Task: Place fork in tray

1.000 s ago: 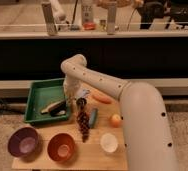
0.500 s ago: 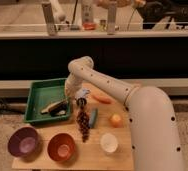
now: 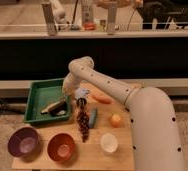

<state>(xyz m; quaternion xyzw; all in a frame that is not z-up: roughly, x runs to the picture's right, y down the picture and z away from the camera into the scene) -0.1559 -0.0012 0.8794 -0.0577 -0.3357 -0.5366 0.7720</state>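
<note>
The green rectangular tray sits at the back left of the wooden table. A long brownish object lies slanted inside it, with a small pale thing beside it. I cannot tell whether either one is the fork. My gripper hangs at the end of the white arm, which reaches in from the right. It is over the tray's right rim, just above and to the right of the long object. What it holds, if anything, is hidden.
On the table right of the tray are a blue-white item, a bunch of dark grapes, a teal object, a carrot and an orange. In front stand a purple bowl, an orange bowl and a white cup.
The arm's elbow has shifted a little to the right, and the gripper a little to the left. The objects on the table have not moved.
</note>
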